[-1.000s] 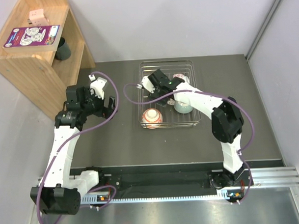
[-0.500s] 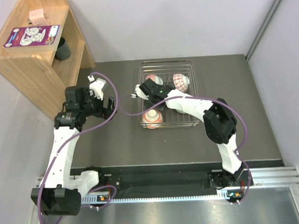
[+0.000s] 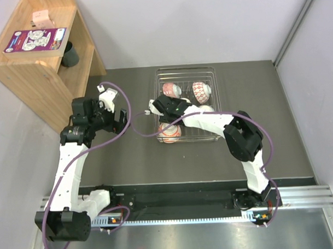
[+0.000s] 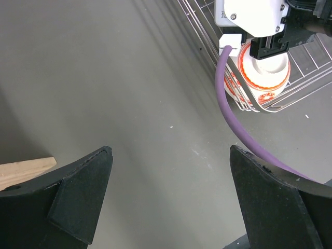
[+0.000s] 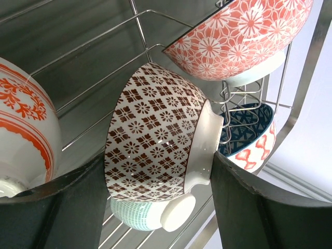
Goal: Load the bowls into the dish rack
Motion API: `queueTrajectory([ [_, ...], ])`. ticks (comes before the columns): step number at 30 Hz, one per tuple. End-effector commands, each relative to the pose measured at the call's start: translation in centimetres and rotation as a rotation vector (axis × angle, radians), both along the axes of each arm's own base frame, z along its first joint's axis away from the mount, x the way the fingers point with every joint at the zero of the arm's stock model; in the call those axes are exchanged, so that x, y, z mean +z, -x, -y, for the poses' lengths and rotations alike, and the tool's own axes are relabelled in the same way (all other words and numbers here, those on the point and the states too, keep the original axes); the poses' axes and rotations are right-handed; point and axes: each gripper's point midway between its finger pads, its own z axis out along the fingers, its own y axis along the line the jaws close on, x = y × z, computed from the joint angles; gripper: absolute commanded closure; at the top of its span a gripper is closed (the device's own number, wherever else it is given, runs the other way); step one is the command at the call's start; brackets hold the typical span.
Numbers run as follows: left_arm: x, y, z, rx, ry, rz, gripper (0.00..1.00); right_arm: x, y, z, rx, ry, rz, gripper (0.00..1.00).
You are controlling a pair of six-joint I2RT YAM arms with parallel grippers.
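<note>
Has pulled the right gripper away from the far end of the rack toward its near left part in the last second, uncovering two bowls at the far end, hidden a second ago. Has kept the left gripper in the same spot, off to the left over the table, spread wide with nothing in it. Means, most likely, one bowl on its way down into a slot. Starting at the near end of the rack: a white and orange bowl, tipped on its side in the wires, just beside the near finger; cannot tell if touching. Next, right in the middle of the right gripper, the brown bowl, up on its edge with its open side turned to the near end. Looks pinched there, with one of the fingers close on each side. Cannot tell if resting on the wires yet or hanging in the grip. Close beside it, a pale green bowl, peeking out past its edge. Farther back, past the far finger, a blue bowl and a red bowl, both up on edge in the rack and clear of the gripper. Makes five bowls in or over the rack, so probably the last one left to set down and let go.
</note>
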Motion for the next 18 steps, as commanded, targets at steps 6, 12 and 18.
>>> queueTrajectory([
  [6, 0.5, 0.4, 0.1, -0.014, 0.010, 0.027, 0.01, -1.8, 3.1, 0.0, 0.070, -0.040, -0.139, 0.18],
  [12, 0.5, 0.4, 0.0, -0.013, 0.008, 0.024, 0.01, -2.6, 4.1, 0.7, 0.097, -0.042, -0.159, 0.00],
  [18, 0.7, 0.6, 0.0, -0.015, 0.005, 0.022, 0.01, -2.2, 5.1, 1.1, 0.125, -0.054, -0.182, 0.00],
])
